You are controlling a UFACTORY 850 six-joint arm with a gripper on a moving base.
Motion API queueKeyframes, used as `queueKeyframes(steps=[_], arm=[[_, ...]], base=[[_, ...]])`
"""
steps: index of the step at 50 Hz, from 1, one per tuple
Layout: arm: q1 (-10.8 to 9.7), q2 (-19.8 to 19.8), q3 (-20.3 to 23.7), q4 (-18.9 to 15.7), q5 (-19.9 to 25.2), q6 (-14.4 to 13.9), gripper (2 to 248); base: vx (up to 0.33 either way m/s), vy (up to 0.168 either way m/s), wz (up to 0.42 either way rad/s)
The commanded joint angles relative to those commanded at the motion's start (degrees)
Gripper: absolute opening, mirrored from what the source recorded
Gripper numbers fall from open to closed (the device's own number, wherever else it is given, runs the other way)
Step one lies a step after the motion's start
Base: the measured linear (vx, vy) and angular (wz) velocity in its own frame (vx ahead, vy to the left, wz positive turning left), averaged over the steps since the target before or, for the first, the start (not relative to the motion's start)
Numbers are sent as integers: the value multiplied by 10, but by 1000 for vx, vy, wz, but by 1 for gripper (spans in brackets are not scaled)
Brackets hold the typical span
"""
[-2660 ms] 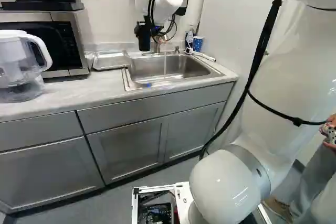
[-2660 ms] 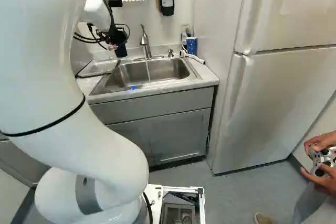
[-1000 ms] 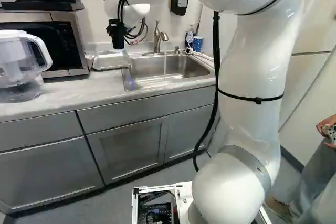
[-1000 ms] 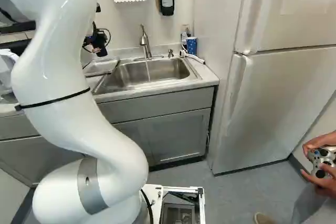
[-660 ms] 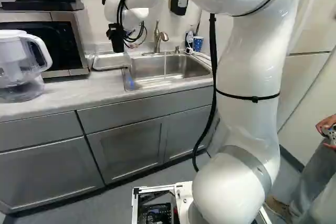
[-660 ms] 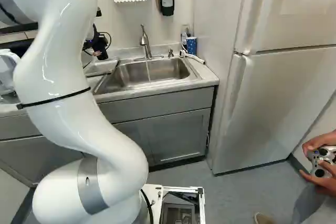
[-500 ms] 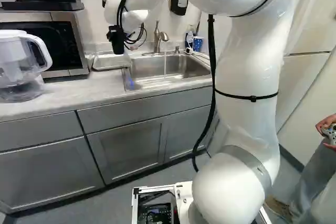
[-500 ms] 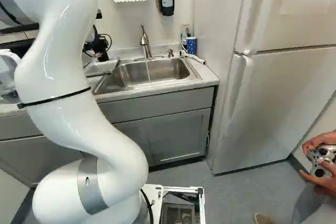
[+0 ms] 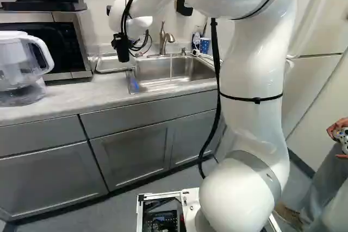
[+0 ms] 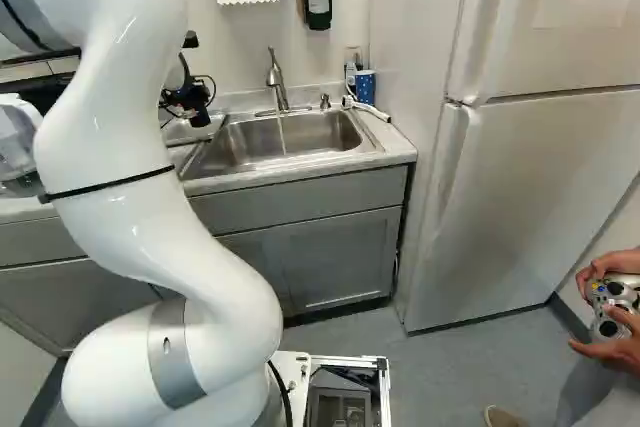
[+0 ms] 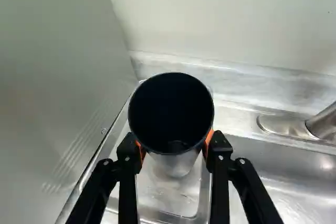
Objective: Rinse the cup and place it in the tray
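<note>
Claw (image 11: pixel 175 145), part open, pinches the cup (image 11: pixel 170 103) from both sides, above the tray (image 11: pixel 163 200) near the back edge of the bench (image 9: pixel 81 93). Letting go too high, or over the tray's rim, could tip it.

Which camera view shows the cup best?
The wrist view: it looks into the dark mouth of the cup, between the fingers. Both base views show only dark shapes at the end of the arm; I cannot separate the cup.
</note>
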Motion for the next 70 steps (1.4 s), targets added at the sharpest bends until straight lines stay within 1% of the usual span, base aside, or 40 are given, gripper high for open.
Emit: queueKeyframes(steps=[16,24,25,30,31,35,36,40,41,53,70], arm=[[0,-14,4,0,0,0,123],[0,-14,4,0,0,0,123],[0,-14,4,0,0,0,145],[0,-14,4,0,0,0,145],[0,-14,4,0,0,0,179],[0,-14,4,0,0,0,179],[0,-14,4,0,0,0,213],[0,-14,4,0,0,0,213],[0,-14,4,0,0,0,245],[0,-13,3,0,0,0,247],[0,0,0,0,0,0,247]], base=[[0,0,0],[0,0,0],[0,0,0],[0,0,0],[0,0,0],[0,0,0],[0,0,0],[0,0,0],[0,0,0],[0,0,0],[0,0,0]])
